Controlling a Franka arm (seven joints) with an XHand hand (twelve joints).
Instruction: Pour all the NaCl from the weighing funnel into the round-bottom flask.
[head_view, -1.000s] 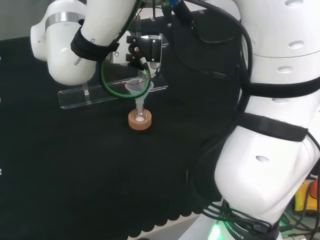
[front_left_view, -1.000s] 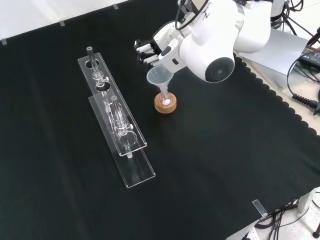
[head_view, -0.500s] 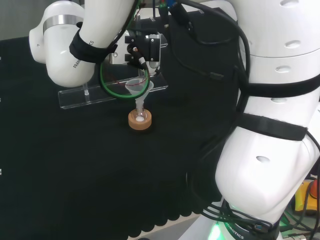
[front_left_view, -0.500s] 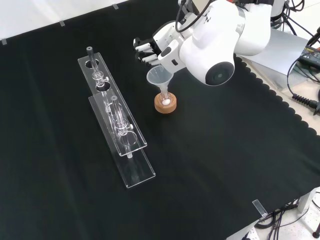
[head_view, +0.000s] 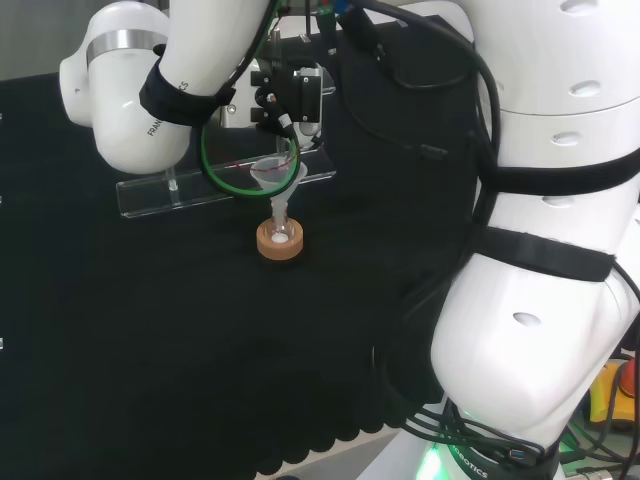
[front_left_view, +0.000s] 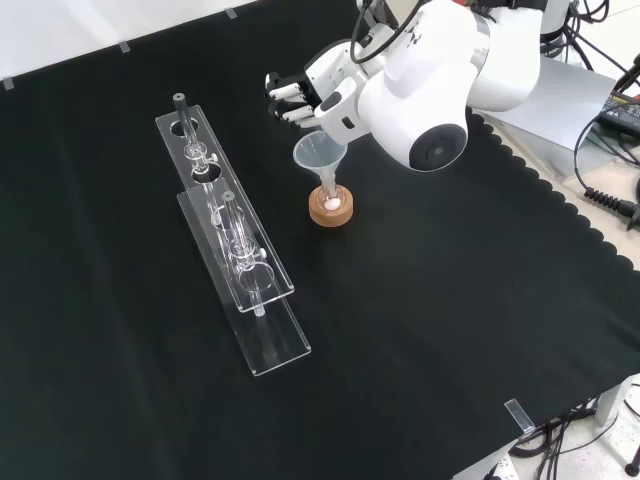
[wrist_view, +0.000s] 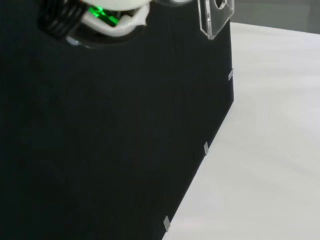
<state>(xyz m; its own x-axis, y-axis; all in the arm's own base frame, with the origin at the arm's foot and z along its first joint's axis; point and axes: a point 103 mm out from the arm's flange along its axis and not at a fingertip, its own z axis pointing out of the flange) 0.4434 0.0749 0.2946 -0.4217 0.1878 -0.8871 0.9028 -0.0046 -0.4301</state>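
A clear funnel (front_left_view: 319, 155) (head_view: 272, 172) stands upright with its stem in the neck of the small round-bottom flask (front_left_view: 329, 200) (head_view: 281, 231). The flask sits on a cork ring (front_left_view: 330, 211) (head_view: 280, 246). A little white powder shows inside the flask. The black and white hand (front_left_view: 296, 97) (head_view: 291, 98) hovers just above and behind the funnel's rim, apart from it. Its fingers (front_left_view: 279, 95) look relaxed, and I see nothing between them.
A long clear rack (front_left_view: 226, 236) (head_view: 172, 195) with glass pieces in it stands left of the flask in the front view. The arm's big white link (front_left_view: 428, 95) hangs right beside the hand. In the wrist view a rack end (wrist_view: 215, 17) and the cloth's edge (wrist_view: 206, 148) appear.
The hand has hardly moved. Funnel, flask and cork ring stay where they were.
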